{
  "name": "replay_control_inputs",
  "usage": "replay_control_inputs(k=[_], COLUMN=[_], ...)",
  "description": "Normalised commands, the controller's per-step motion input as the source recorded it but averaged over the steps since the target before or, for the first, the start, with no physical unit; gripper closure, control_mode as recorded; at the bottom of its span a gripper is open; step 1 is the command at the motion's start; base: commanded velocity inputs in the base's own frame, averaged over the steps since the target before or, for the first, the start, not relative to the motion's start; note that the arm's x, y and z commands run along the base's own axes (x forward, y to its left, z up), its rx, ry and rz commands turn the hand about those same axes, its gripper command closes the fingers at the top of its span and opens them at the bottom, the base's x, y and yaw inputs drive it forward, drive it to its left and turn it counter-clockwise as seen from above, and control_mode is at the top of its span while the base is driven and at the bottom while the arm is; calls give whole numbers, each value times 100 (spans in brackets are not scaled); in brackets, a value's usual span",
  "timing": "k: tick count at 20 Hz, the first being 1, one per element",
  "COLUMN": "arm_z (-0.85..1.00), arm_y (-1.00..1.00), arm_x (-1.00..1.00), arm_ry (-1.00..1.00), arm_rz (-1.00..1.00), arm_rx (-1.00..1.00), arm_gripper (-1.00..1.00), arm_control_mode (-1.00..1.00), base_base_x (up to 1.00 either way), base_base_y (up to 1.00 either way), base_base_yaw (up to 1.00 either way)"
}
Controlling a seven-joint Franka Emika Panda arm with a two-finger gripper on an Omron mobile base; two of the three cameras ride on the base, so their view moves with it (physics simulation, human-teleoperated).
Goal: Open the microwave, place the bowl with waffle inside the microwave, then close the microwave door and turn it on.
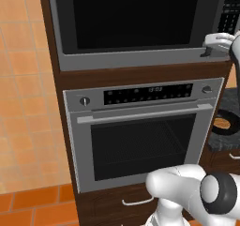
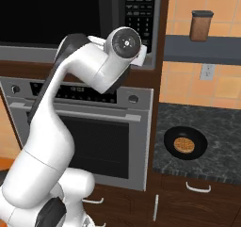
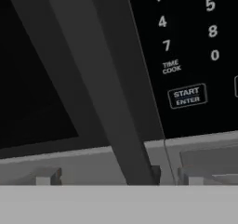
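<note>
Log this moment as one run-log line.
phase: reaching for door handle | hand: open, at microwave | door: closed | bowl with waffle: on counter

Orange tiled wall (image 1: 18,79) to my left, dark wood cabinet (image 1: 140,75) ahead, speckled dark worktop (image 2: 221,127), wall outlet (image 2: 206,71) above.

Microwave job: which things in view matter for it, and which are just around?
Job:
- black-glass, grey-framed microwave
- its tall black door handle
- black keypad panel
- black bowl with waffle
- open gripper

Around:
- silver oven
- brown jar
</note>
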Motion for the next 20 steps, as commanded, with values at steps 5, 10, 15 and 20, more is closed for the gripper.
replay_control_inputs(k=[5, 10, 15, 20], arm_z=[43, 2, 0, -19], arm_y=[1, 1, -2, 5], arm_x=[45, 67, 57, 51], arm_ry=[-12, 0, 0, 1], arm_rz=[-15, -16, -12, -2], arm_rx=[0, 0, 0, 0], arm_gripper=[-100, -100, -100, 100], arm_control_mode=[-100, -100, -100, -100], base_base_x=[0, 0, 0, 0], base_base_y=[0, 0, 0, 0], base_base_yaw=[0, 0, 0, 0])
